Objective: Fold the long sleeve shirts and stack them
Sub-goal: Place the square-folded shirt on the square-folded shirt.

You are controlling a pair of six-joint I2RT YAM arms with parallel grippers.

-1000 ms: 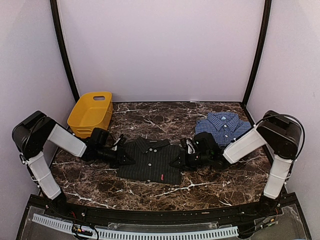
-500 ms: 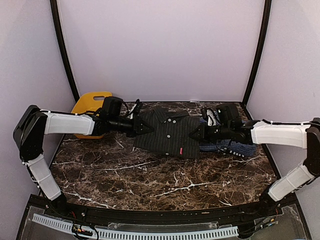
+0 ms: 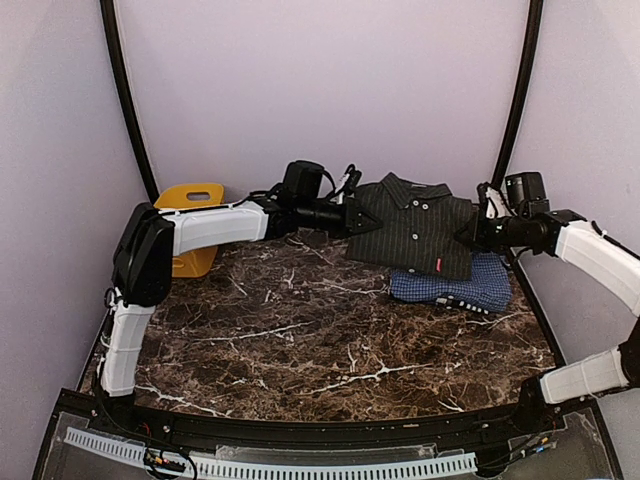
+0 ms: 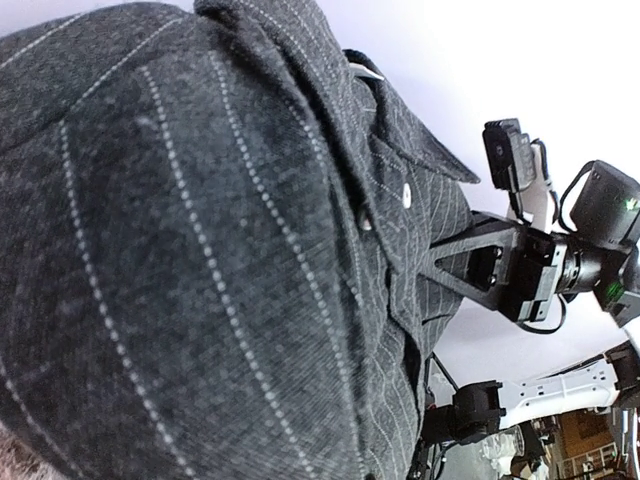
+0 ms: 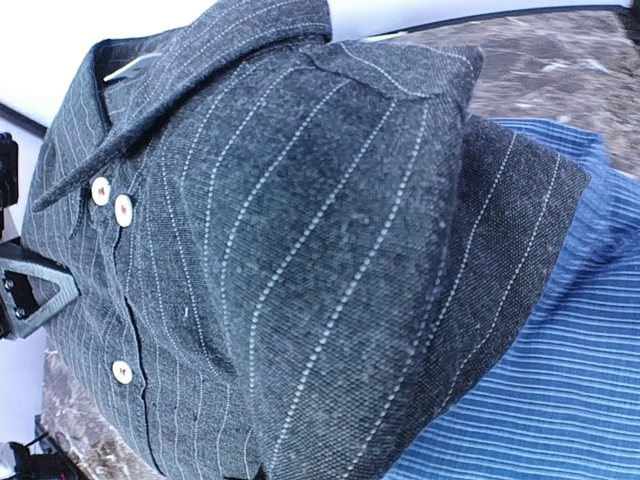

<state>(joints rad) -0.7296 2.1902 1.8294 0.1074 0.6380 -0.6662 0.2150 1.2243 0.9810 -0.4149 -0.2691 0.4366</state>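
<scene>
Fingers of the left gripper [image 3: 352, 222] are clamped tight on the left edge of the black pinstriped collared cloth shirt [image 3: 415, 225]. Those of the right gripper [image 3: 468, 237] are pinched just as tight on its right edge. The garment hangs spread between the two arms, collar toward the far wall.

Nearest the arm bases runs the dark brown, white-veined marble tabletop [image 3: 300, 350]. Farther back, near its far right corner, the blue small-checked cloth shirt [image 3: 460, 288] lies folded flat. The black pinstriped collared cloth shirt is held over that one's far part (whether the two touch cannot be told). A small red tag [image 3: 438, 266] sits near its lower edge, any writing on it too small to read. At the far left corner stands the yellow plastic basket [image 3: 190, 215], partly behind the left arm.

Only the overhead view shows the tag and the basket. The left wrist view, filled with pinstriped cloth, shows the right gripper biting the opposite edge. The right wrist view shows the white buttons [image 5: 123, 210] clearly, the blue cloth directly under the black, and a pale strip [image 5: 125, 68] inside the collar with no legible lettering.
</scene>
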